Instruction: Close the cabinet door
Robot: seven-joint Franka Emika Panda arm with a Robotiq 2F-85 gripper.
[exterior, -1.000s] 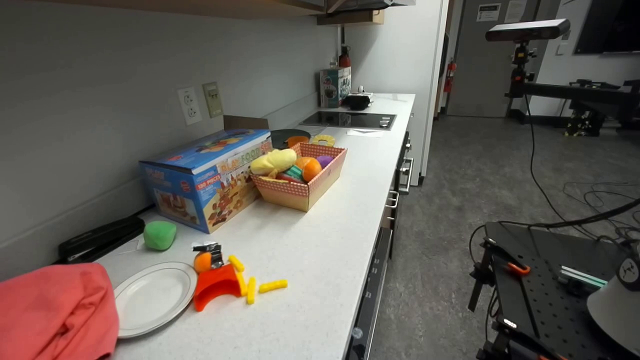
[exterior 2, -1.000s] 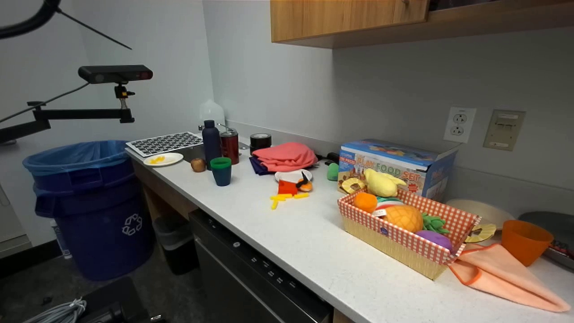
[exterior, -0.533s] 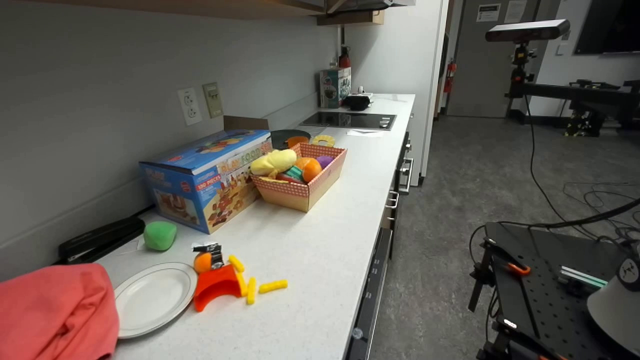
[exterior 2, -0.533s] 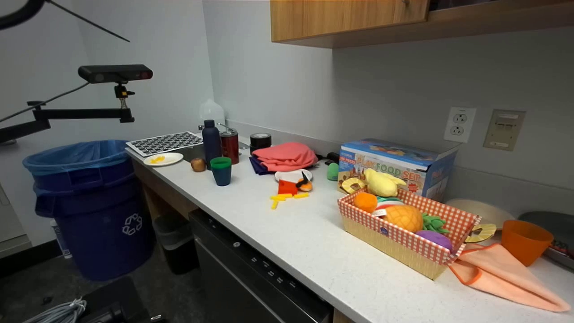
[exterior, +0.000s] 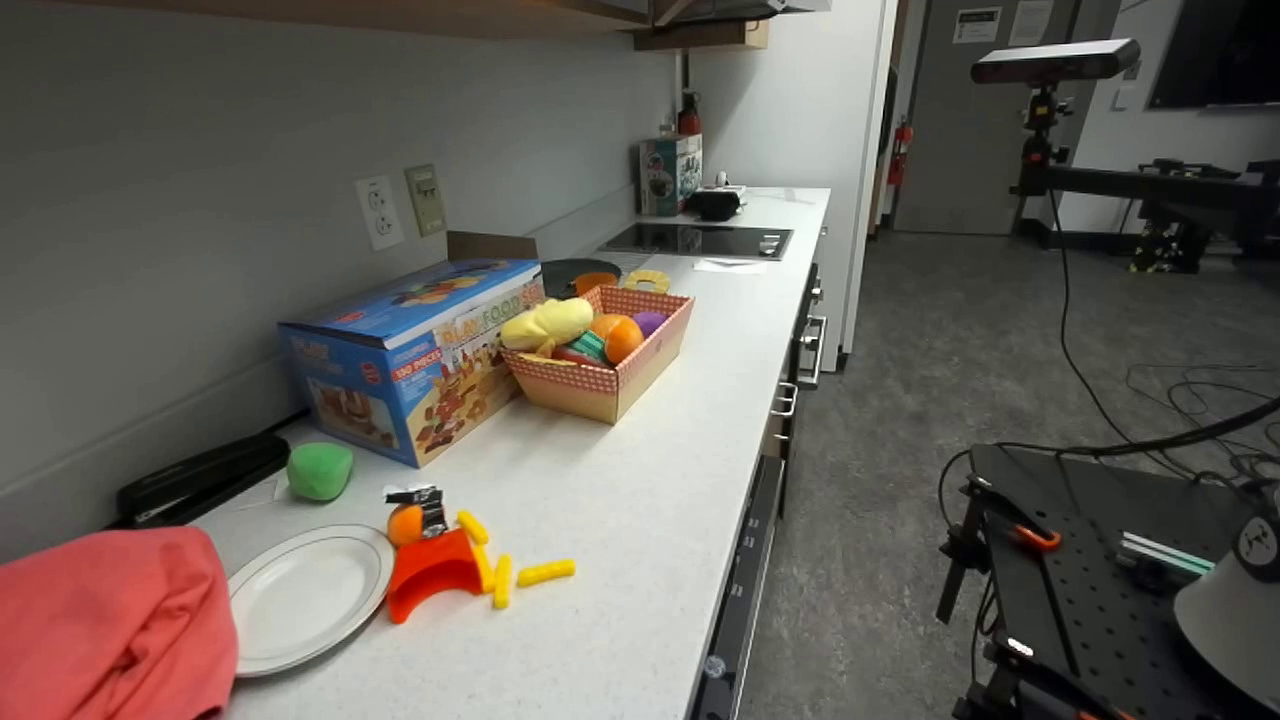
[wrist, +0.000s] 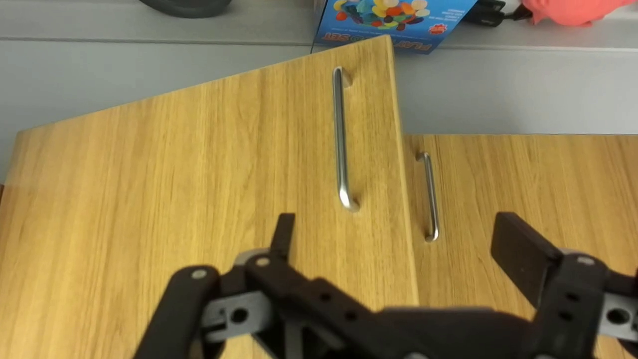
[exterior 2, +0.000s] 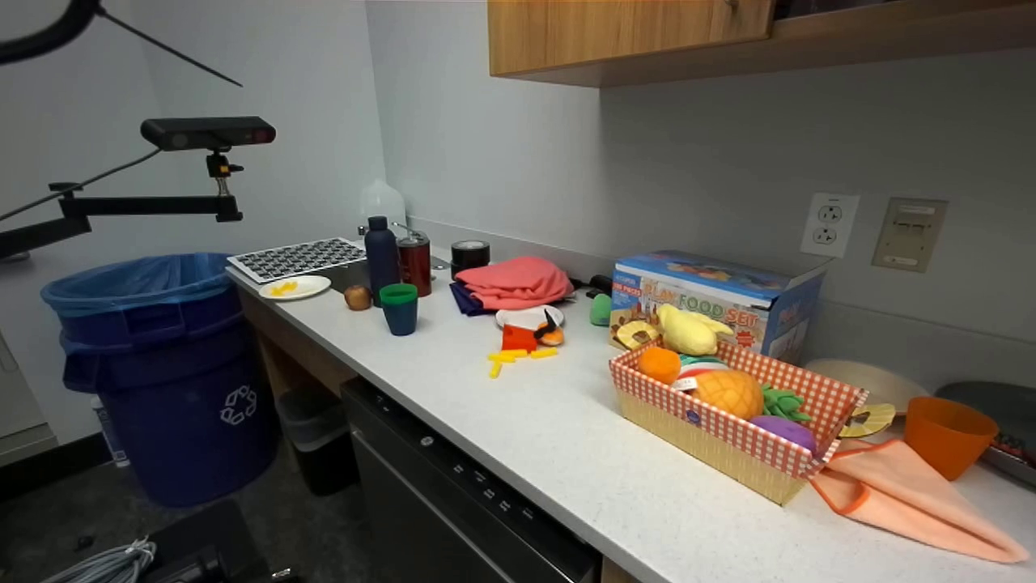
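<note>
The wooden cabinet door (wrist: 209, 189) fills the left of the wrist view. It stands partly open, its free edge swung out in front of the neighbouring door. It carries a metal bar handle (wrist: 341, 139). The neighbouring door (wrist: 523, 199), flat against its cabinet, has its own handle (wrist: 431, 197). My gripper (wrist: 394, 222) is open and empty, its fingers wide apart in front of the two doors. I cannot tell whether it touches the door. An exterior view shows the upper cabinet's lower part (exterior 2: 623, 40); the open door and gripper are out of view in both exterior views.
Below the cabinet, the counter (exterior 2: 518, 437) holds a play food box (exterior 2: 696, 300), a checked basket (exterior 2: 728, 445), a pink cloth (exterior 2: 518, 283), a bottle (exterior 2: 380, 259) and cups. The robot's base (exterior: 1235, 620) stands on a black cart (exterior: 1110, 520) across from the counter.
The black cable at the top left of an exterior view has risen slightly, then dropped back. The counter objects and the visible part of the cabinet have not moved.
</note>
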